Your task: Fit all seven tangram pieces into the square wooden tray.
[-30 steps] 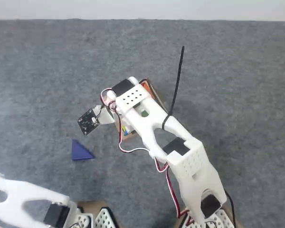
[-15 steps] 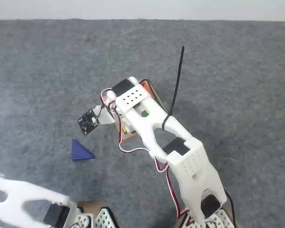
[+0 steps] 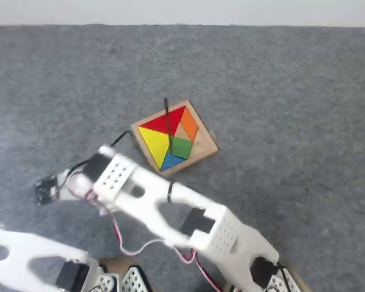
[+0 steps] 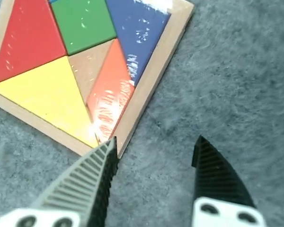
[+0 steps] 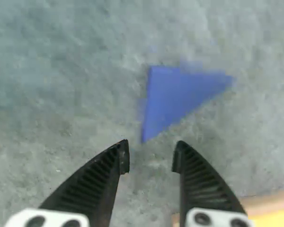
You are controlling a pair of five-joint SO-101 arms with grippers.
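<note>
The square wooden tray lies mid-table, holding red, yellow, orange, green and blue pieces around a small bare triangular gap. My right arm stretches from the front right toward the left. My right gripper hangs open just short of a loose blue triangle lying flat on the carpet. My left gripper is open over bare carpet beside the tray's edge, one finger near the orange piece.
Grey carpet covers the table all around the tray. A white arm segment and the arm bases sit along the front edge. The carpet behind and to the right of the tray offers free room.
The right arm has swung off the tray to the left and front, and now covers the spot where the blue triangle lay. The tray is uncovered.
</note>
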